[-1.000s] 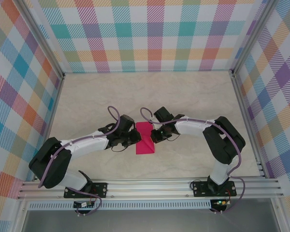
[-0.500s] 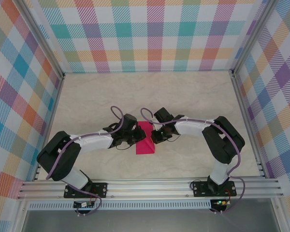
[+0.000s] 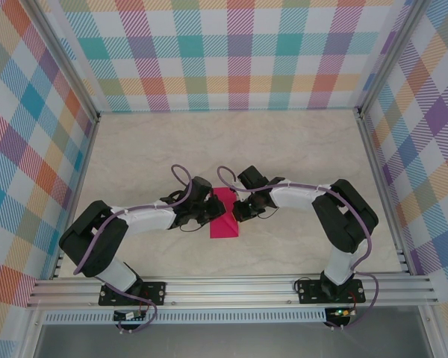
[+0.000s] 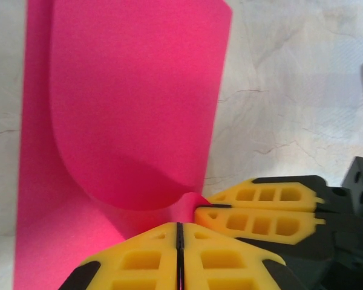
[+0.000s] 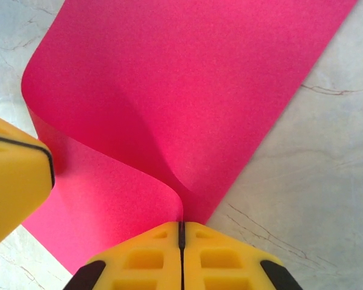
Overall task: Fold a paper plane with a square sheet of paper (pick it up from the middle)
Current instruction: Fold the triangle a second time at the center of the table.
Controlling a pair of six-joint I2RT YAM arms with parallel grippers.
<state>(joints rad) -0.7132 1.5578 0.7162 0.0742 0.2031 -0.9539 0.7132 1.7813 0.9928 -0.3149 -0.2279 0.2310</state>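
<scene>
The square sheet of paper is bright magenta and lies on the table between my two grippers. One flap is curled up and over the lower layer. My right gripper is shut on the flap's edge, which runs into the slit between its yellow fingers. My left gripper is shut, with no paper showing in its slit. Its tips rest against the sheet at the bend, and one finger covers the sheet's left edge. The paper plane is out of view.
The table top is pale marble, walled by checked panels at the back and sides. An aluminium rail runs along the near edge by both arm bases. Bare table lies behind and to both sides of the sheet.
My left arm's elbow has swung right and forward, and its gripper has closed a little more at the sheet's left edge. The right arm and the sheet have stayed put.
</scene>
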